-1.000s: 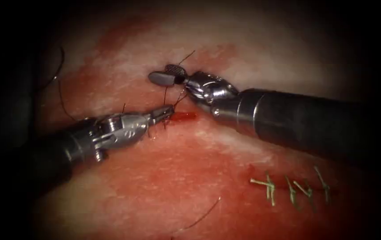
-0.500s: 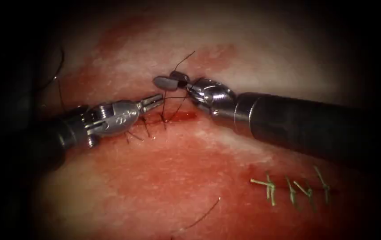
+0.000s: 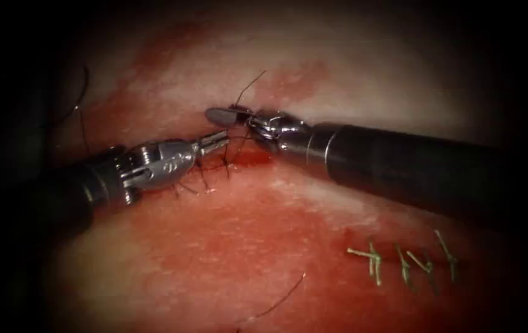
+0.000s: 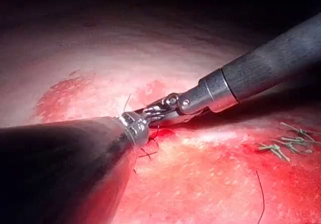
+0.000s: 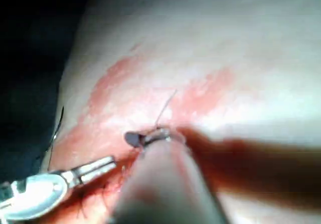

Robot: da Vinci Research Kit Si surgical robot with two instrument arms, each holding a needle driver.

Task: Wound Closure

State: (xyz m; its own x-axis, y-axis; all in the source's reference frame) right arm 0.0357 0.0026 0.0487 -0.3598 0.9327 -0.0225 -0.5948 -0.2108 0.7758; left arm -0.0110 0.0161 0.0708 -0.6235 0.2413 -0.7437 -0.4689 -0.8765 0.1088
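Left end effector [image 3: 214, 140], jaws closed on thread [image 3: 227, 157] left of the cut [image 3: 248, 160] in the tissue [image 3: 245, 259]; right end effector [image 3: 227, 115] clamps the other strand above it; needle at the far left, on the tissue's edge; judgement: tension both strands evenly, low.

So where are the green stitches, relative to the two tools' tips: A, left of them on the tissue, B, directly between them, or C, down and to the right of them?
C: in the endoscope view the green stitches lie down and to the right of the left tool and right tool.
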